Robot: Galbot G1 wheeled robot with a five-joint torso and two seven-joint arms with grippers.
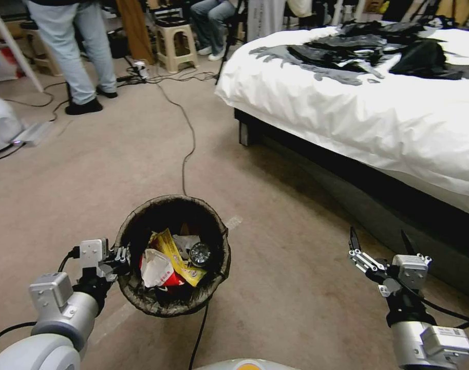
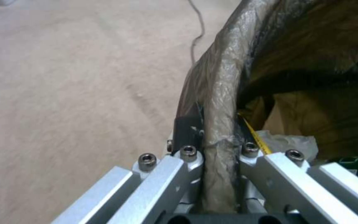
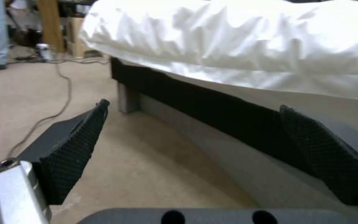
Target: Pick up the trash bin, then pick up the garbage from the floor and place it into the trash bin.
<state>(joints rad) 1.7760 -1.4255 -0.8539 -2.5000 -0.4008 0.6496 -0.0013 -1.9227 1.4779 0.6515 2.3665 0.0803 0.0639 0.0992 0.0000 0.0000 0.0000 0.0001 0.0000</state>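
The left hand [image 1: 122,255] grips the bin [image 1: 142,303] rim at nine o'clock, garbage [image 1: 167,262] inside; right hand [image 1: 380,242] hangs released, floor seemingly clear, so little remains.

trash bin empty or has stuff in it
Has stuff in it. The trash bin, held at its rim by the left gripper, contains a red-and-white carton and a yellow wrapper.

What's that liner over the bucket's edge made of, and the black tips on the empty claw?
The liner on the trash bin looks like thin, dark, semi-glossy plastic film: it is wrinkled and creased where the left gripper pinches the rim. The open right gripper has pads that are matte black with a fine grid texture, probably rubber.
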